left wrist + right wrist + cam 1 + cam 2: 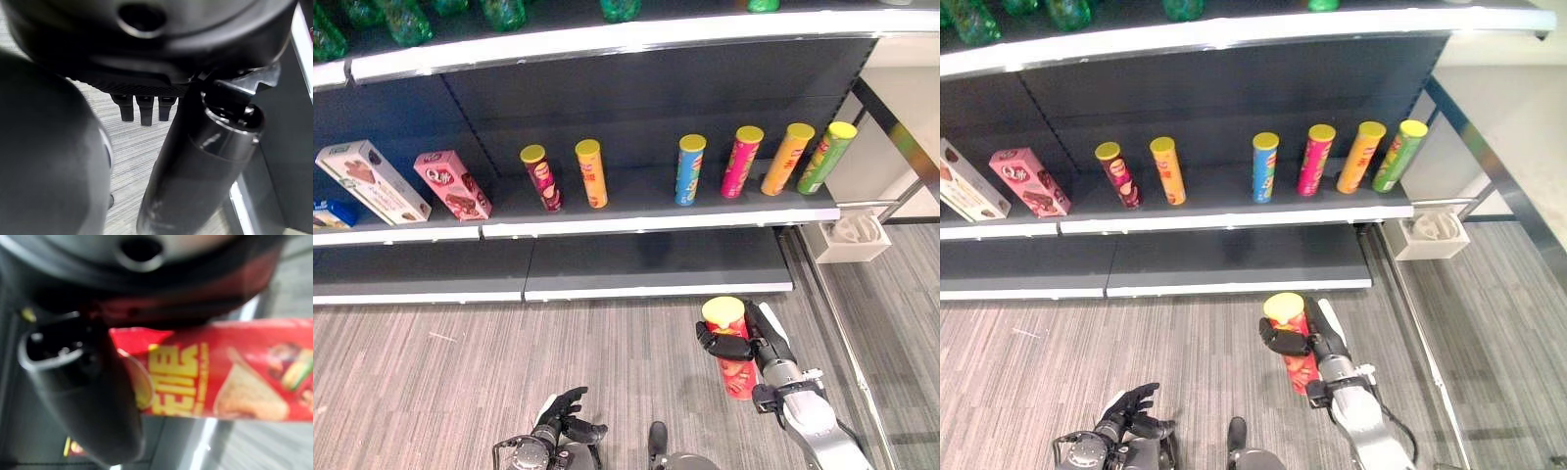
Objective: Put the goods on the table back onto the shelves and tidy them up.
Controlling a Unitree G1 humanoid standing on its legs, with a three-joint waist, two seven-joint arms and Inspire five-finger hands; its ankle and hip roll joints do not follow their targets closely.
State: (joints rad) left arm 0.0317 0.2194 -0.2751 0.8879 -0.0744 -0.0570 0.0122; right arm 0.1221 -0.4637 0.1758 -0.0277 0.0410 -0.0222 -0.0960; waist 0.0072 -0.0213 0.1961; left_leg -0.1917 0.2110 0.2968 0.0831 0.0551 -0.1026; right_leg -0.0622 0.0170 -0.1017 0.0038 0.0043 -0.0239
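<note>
My right hand [744, 345] has its fingers curled around a red canister [732, 350] with a yellow lid, thumb across its side, holding it upright in front of the shelf [656, 217]. My left hand [563, 419] hangs low, well below that shelf, fingers loosely spread

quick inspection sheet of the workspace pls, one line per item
surface: grey plank floor in front of dark shelves
job's things: red chip can with yellow lid, in the right hand; six chip cans upright in a row on the middle shelf
clutter: two snack boxes leaning at the shelf's left; green bottles on the top shelf
grippers: right hand curled round the can; left hand low, fingers relaxed, holding nothing
cables: thin black ones at both wrists
surroundings: white tray beside the shelf's right end
</note>
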